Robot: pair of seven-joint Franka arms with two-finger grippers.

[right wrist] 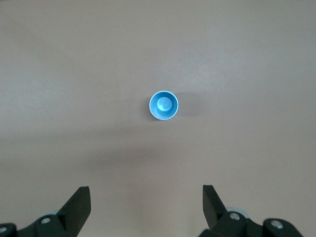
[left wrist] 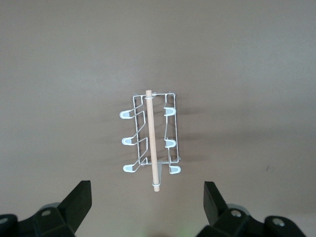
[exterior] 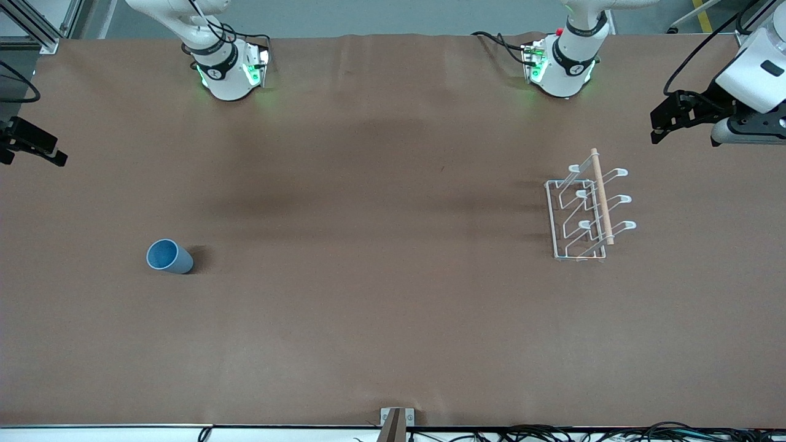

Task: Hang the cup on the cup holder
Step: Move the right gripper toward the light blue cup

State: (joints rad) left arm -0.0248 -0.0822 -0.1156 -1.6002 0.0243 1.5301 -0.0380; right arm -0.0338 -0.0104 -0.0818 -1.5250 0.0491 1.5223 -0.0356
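Both arms wait high at the ends of the brown surface [exterior: 393,319], each empty hand spread wide: the left hand [left wrist: 148,207] over the rack's end, the right hand [right wrist: 146,210] over the cup's end. One blue cup [exterior: 169,256] stands upright, mouth up. One white wire rack [exterior: 583,212] stands well apart from it, toward the left arm's end, its wooden rod [exterior: 602,196] running toward the front camera, six prongs angled up.

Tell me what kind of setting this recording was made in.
Most likely a robotics lab bench, not a home kitchen: two arms are bolted to a table covered in plain brown sheet, cables trail along its edge, and the only props are a blue cup and a white wire cup holder, set far apart.
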